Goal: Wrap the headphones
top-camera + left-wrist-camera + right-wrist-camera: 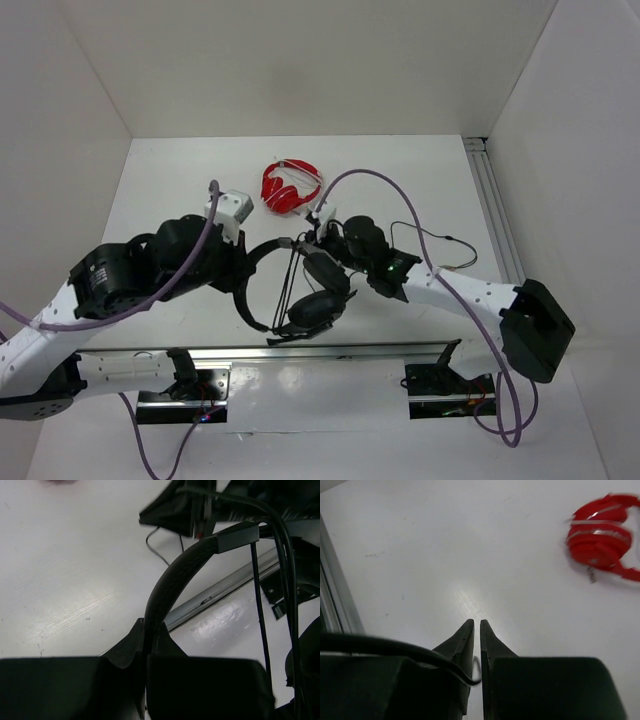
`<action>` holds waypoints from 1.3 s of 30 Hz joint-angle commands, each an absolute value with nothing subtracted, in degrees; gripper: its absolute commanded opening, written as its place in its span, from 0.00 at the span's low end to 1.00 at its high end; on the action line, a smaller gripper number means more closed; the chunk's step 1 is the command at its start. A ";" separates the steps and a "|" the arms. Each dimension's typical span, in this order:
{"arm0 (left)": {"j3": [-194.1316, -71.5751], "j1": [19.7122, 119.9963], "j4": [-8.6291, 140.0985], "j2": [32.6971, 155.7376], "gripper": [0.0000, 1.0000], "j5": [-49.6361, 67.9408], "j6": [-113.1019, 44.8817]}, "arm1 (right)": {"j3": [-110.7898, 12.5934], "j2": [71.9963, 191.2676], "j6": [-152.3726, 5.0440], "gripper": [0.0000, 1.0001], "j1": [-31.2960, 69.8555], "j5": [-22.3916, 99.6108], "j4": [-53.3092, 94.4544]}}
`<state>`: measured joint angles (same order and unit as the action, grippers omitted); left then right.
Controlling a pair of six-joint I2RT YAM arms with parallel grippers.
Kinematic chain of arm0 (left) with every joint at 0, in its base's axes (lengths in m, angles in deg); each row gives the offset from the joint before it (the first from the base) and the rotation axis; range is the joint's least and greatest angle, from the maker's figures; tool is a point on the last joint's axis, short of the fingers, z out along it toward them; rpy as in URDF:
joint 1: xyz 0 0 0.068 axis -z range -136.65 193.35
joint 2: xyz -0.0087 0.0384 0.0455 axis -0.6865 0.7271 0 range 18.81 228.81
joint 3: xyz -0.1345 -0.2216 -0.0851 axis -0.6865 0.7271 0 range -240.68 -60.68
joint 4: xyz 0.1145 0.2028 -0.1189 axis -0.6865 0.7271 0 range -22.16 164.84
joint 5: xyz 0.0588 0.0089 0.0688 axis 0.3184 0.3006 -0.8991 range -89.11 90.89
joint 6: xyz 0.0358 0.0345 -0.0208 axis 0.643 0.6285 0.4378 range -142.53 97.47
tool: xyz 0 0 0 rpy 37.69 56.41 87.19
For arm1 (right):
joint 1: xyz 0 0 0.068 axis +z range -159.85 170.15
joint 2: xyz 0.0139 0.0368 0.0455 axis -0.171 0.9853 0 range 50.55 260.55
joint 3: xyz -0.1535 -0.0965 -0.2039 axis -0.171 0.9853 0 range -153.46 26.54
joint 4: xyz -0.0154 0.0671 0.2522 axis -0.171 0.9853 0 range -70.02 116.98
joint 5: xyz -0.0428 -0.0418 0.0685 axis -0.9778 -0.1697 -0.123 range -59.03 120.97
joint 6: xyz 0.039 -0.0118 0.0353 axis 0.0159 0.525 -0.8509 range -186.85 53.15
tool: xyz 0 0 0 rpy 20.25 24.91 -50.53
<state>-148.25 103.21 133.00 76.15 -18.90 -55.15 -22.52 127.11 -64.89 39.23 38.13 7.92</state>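
Two arms: both are working on the black headphones (pixel 300 285), which hang lifted off the table (pixel 170 190) between them.
Left fingers: the left gripper (pixel 146 645) is clenched on the headband (pixel 170 587), which arcs up and away from the fingertips in the left wrist view.
Right fingers: the right gripper (pixel 475 630) has only a thin slit between its tips. The cable (pixel 395 647) crosses over the near finger and ends at that slit, but honestly I cannot tell whether it's pinched or already let go.
Cable: a few strands hang straight down beside the headband, just right of the left fingers, and a loose loop (pixel 430 235) trails on the table beyond the right arm.
Step, my guess: mid-wrap, with the left arm acting as the anchor while the right arm feeds cable around the band.
Next move: probably the right fingers need a fresh grip further along the slack, then another turn around the headband while the left holds tight.
Red headphones (pixel 290 186): sitting on the table well ahead of the right fingers, not part of this.
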 commanded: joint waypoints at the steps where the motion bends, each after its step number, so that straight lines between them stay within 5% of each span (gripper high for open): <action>1: -155.07 103.65 129.97 77.17 0.00 -22.90 -62.06 | -14.18 131.21 -74.57 0.17 39.64 44.32 -10.67; 12: -168.95 103.65 140.41 81.12 0.00 -40.23 -80.51 | -6.25 147.84 -83.02 0.19 39.64 46.35 -31.43; 20: -182.57 88.48 145.09 88.06 0.00 -40.16 -74.75 | 2.62 147.24 -84.25 0.20 40.95 42.14 -36.54; 23: -181.89 83.54 143.96 91.49 0.00 -37.09 -70.88 | 5.96 141.45 -84.78 0.10 44.55 35.82 -32.95; 24: -180.84 80.21 141.60 92.19 0.00 -35.34 -69.74 | 6.58 137.95 -84.78 0.00 46.12 30.32 -31.02; 32: -170.03 65.42 131.67 98.79 0.00 -29.51 -60.07 | 2.90 110.63 -83.99 0.00 67.83 2.09 -0.38; 39: -152.64 64.10 127.08 100.63 0.00 -35.85 -61.72 | -12.12 104.43 -79.52 0.00 76.81 -3.57 16.08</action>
<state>-155.07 65.24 132.90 100.96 -33.04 -61.40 -6.04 105.05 -82.34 74.97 3.16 5.48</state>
